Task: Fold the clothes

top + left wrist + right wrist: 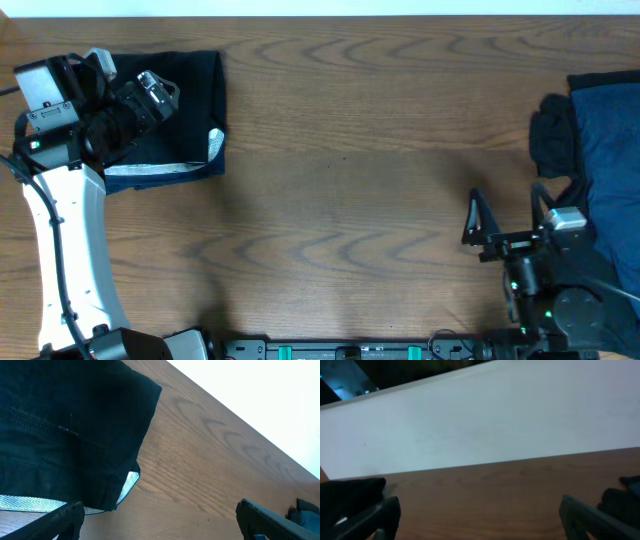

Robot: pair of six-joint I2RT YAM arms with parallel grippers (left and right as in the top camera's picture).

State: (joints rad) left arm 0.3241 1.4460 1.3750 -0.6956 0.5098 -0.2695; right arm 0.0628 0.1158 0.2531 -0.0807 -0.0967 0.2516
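Left gripper (159, 507) (over the shorts (195, 90)) and right gripper (507, 192) are held spread, empty; the right-edge pile (610, 140) is shown clearly only overhead.

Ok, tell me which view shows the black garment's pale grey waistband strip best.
The left wrist view: the waistband strip shows close up along the lower edge and corner of the black garment. Overhead shows it only as a thin pale line beside the left arm. The right wrist view shows none of it.
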